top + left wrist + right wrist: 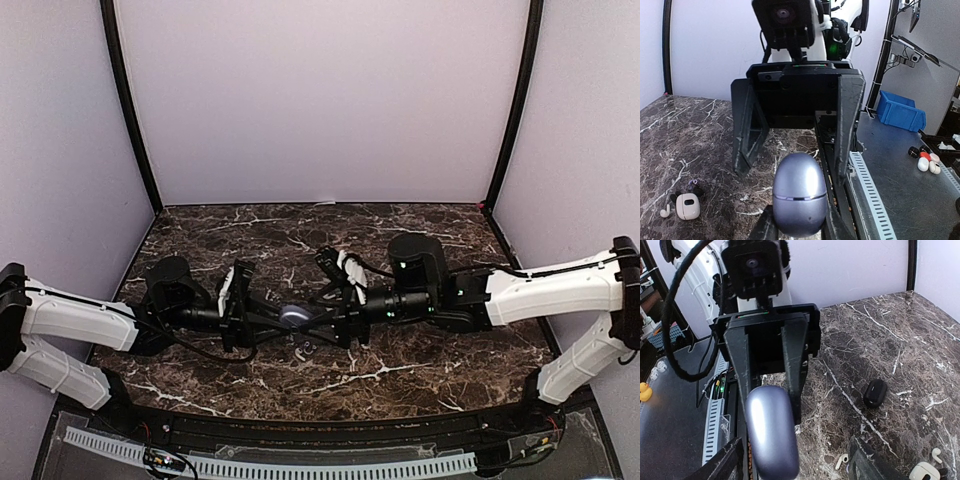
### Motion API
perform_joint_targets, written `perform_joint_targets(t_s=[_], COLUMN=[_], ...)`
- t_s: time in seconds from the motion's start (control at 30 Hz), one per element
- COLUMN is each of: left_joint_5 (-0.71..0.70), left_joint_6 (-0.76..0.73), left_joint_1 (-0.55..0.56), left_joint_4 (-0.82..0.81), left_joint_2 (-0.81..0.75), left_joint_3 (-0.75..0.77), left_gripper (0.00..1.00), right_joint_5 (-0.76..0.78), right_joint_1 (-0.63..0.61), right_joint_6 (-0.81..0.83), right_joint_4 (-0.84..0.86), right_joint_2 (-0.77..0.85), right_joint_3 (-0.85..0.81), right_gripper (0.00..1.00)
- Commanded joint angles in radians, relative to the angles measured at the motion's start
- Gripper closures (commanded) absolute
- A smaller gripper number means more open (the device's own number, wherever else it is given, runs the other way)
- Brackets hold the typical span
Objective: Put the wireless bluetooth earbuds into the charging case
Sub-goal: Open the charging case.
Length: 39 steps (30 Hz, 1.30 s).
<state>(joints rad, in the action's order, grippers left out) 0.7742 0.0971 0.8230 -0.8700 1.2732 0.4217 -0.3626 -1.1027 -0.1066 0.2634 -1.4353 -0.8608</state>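
Top external view puts the lavender charging case at the middle of the surface, lifted between your two arms. Your left gripper reaches it from 9 o'clock, your right gripper from 3 o'clock.

On the left wrist view you can see the left jaws closed tight on the lower half of the case, one finger on each flank. The case is held on its side with its lid shut, a thin seam running round it.

Your right jaws stand wide. On the right wrist view their tips sit at 8 and 4 o'clock of the case, both clear of its sides, so they hold nothing.

None of the buds is in the held case that you can see. On the right wrist view a black case lies on the surface at 3 o'clock of the lavender one, well apart from it. A white earbud lies at 7 o'clock of the black case. A white case sits at its 5 o'clock, cut by the frame edge, with a second white earbud just beside it at 1 o'clock.
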Motion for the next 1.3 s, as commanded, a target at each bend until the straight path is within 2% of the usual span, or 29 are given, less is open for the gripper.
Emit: perform_joint_targets(t_s=[0.0,0.4,0.57,0.77,0.9,1.07,1.17,1.27], left_joint_5=[0.087,0.132,0.078,-0.075,-0.208,-0.223,-0.202,-0.214], left_joint_6=[-0.049,-0.059,-0.057,-0.036,-0.022,0.023,0.052,0.037], left_joint_1=[0.002,0.002,0.002,0.002,-0.004,-0.057,-0.1,-0.118], left_joint_4=[-0.01,-0.05,-0.055,-0.082,-0.099,-0.191,-0.284,-0.328], left_joint_2=[-0.009,-0.011,-0.006,-0.001,-0.021,-0.024,-0.024,-0.039], left_joint_3=[0.014,-0.003,-0.01,-0.03,-0.059,-0.118,-0.165,-0.207], left_gripper=[0.91,0.92,0.92,0.92,0.92,0.92,0.92,0.92], right_joint_5=[-0.007,0.026,0.023,0.091,0.254,0.41,0.411,0.327], right_joint_1=[0.023,0.155,0.172,0.176,0.178,0.191,0.208,0.207], right_joint_6=[-0.019,-0.141,-0.15,-0.142,-0.145,-0.111,-0.107,-0.096], right_joint_4=[0.053,0.11,0.112,0.087,-0.021,-0.252,-0.349,-0.348], right_joint_2=[-0.02,0.042,0.064,0.12,0.148,0.113,0.058,0.014], right_joint_3=[-0.042,0.039,0.058,0.101,0.121,0.073,0.035,0.026], right_gripper=[0.31,0.38,0.38,0.4,0.47,0.49,0.53,0.55])
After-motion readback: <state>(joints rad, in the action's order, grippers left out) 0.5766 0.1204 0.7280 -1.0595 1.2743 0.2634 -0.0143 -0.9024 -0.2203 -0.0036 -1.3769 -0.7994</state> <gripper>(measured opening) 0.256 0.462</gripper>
